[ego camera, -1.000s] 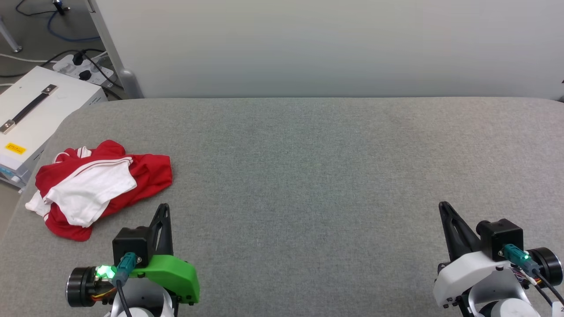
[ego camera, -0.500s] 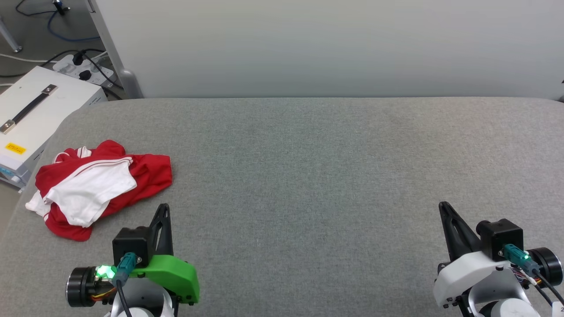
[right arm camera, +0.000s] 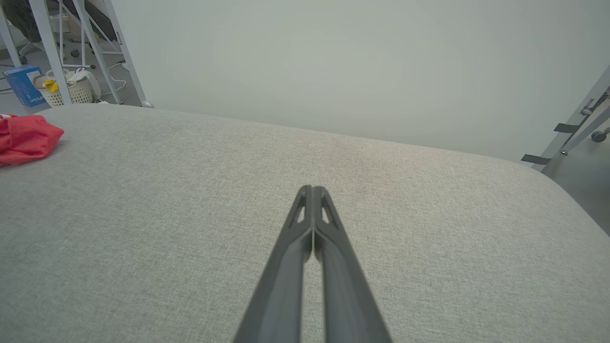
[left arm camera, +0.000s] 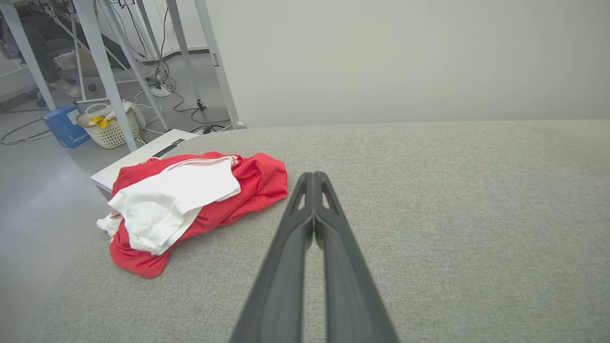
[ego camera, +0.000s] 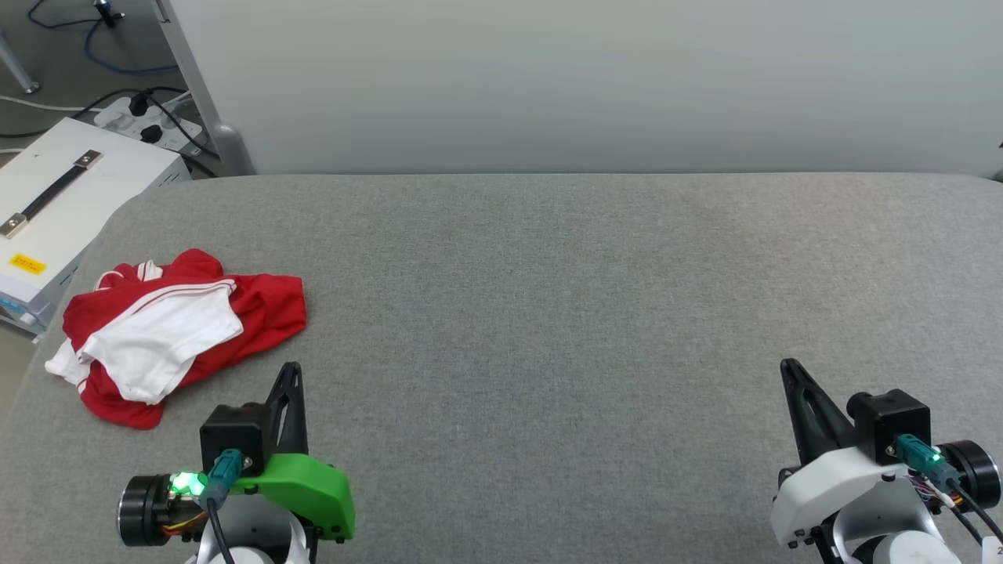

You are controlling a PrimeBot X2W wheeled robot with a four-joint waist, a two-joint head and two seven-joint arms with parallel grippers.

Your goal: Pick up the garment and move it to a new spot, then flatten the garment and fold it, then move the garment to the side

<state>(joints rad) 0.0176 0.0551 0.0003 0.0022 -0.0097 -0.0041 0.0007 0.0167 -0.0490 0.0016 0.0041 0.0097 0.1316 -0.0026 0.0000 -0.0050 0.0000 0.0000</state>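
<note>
1. Head view: the garment (ego camera: 180,333), a red shirt with white sleeves, lies crumpled in a heap near the left edge of the grey padded table (ego camera: 548,298), toward its near-left corner.
2. At lower left, the left gripper (ego camera: 291,368) is clenched on nothing. Its tip is near the heap's right-hand edge but apart from it.
3. At lower right, the right gripper (ego camera: 787,365) is likewise clenched and empty, well apart from the garment across bare grey cloth.
4. Left wrist view: that arm's dark fingers (left arm camera: 286,267) meet at the tip and point past the right side of the heap. A white sleeve is draped over the red cloth, with striped trim along its upper seam.
5. Right wrist view: a red corner of the garment shows at the far left edge, while the closed fingertips point across the table.
6. Off the table's left side, a white box (ego camera: 55,196) with a black handle stands just beside the heap, with a power strip (ego camera: 149,121) and cables behind it.
7. A pale wall (ego camera: 548,78) runs along the table's far edge.
8. Neither gripper touches the table.
</note>
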